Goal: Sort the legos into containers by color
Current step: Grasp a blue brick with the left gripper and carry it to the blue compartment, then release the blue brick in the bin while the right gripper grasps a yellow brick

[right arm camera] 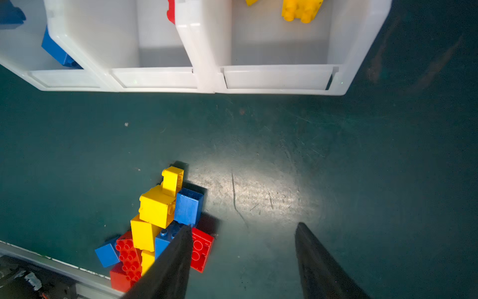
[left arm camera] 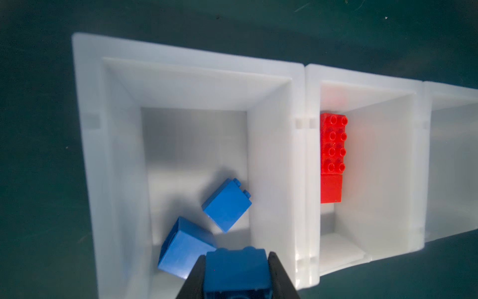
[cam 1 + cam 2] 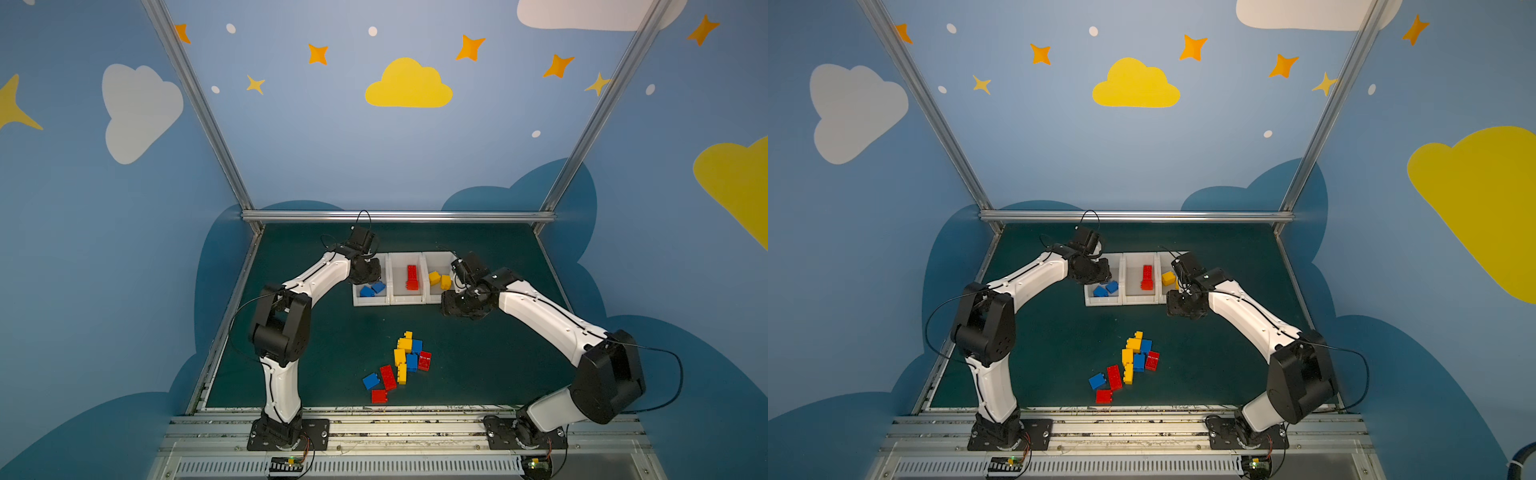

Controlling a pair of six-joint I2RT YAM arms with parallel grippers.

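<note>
Three white containers stand side by side at the back of the mat. The left container (image 2: 88,129) holds two blue legos (image 2: 226,207). My left gripper (image 2: 236,255) hangs over it, shut on a third blue lego (image 2: 236,271). Two red legos lie end to end in the middle container (image 3: 409,300). Two yellow legos (image 3: 439,279) lie in the right container (image 1: 284,80). My right gripper (image 1: 245,225) is open and holds nothing, above the mat in front of the right container. A pile of red, yellow and blue legos (image 3: 403,361) lies near the front.
The dark green mat (image 3: 498,353) has bare room between the containers and the pile. A metal rail (image 3: 415,415) runs along the front edge, close in front of the pile. A metal frame bar (image 3: 395,216) crosses the back.
</note>
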